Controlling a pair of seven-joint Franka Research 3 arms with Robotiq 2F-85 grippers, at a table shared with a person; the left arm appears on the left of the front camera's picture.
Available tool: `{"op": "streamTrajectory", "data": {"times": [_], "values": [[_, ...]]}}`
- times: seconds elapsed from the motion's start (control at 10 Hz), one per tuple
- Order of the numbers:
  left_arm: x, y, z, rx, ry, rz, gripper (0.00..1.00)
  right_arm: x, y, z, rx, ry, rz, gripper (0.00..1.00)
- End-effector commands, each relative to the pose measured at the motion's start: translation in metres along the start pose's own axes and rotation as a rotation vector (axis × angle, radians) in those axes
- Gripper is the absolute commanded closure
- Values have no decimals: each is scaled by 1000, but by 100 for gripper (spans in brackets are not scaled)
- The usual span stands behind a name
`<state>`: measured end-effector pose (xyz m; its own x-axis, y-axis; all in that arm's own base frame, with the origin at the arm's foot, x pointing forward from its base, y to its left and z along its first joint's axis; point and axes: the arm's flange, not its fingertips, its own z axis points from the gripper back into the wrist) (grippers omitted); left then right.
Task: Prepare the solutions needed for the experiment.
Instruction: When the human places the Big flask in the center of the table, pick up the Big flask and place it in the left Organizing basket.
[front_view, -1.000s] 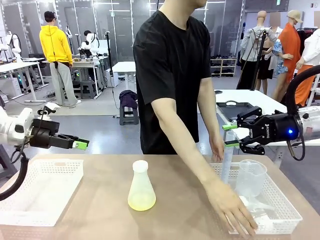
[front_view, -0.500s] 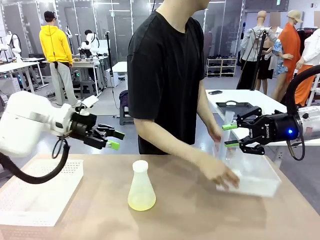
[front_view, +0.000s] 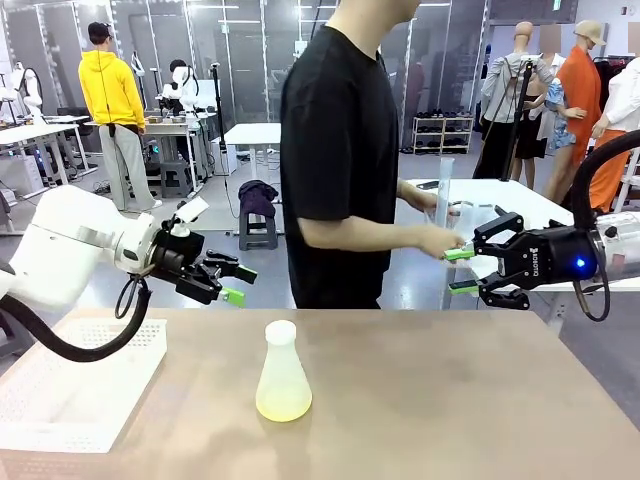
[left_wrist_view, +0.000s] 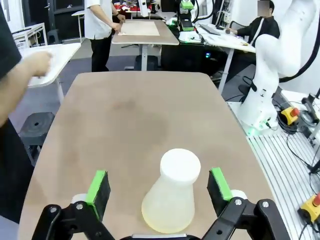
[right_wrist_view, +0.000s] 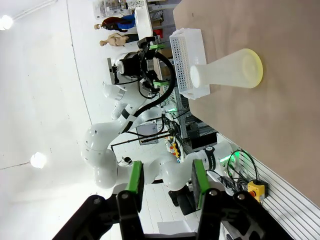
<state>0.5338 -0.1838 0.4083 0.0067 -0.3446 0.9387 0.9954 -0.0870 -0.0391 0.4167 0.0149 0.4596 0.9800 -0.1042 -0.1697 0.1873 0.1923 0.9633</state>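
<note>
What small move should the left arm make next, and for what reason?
Probably lower the left gripper around the flask. Its fingers stand open on both sides of the white cap, above the table, and nothing holds the flask with the yellow-green solution.

The right hand (right_wrist_view: 164, 181) is rising from the bottom edge, its green-padded fingers (right_wrist_view: 135, 177) standing apart with nothing between them. At the upper right, a conical flask (right_wrist_view: 227, 72) is sitting on the brown desk (right_wrist_view: 280, 115), a yellow-green solution (right_wrist_view: 253, 67) glowing at its base. A white basket (right_wrist_view: 189, 60) is lying beside the flask's neck, with the left hand (right_wrist_view: 150, 46) hovering beyond it.
</note>
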Motion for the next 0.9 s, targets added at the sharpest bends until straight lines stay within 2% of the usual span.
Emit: {"op": "streamTrajectory", "data": {"times": [0.0,0.2,0.4,0.8], "values": [[4,-7,1,11,-13,16,0,-1,2,1,4,-2,5,50],[2,-1,1,2,0,1,0,-1,2,1,4,-2,5,50],[-9,24,-17,-128,-18,-97,0,-1,2,1,4,-2,5,50],[-33,33,-39,-253,5,-189,0,-1,2,1,4,-2,5,50]]}}
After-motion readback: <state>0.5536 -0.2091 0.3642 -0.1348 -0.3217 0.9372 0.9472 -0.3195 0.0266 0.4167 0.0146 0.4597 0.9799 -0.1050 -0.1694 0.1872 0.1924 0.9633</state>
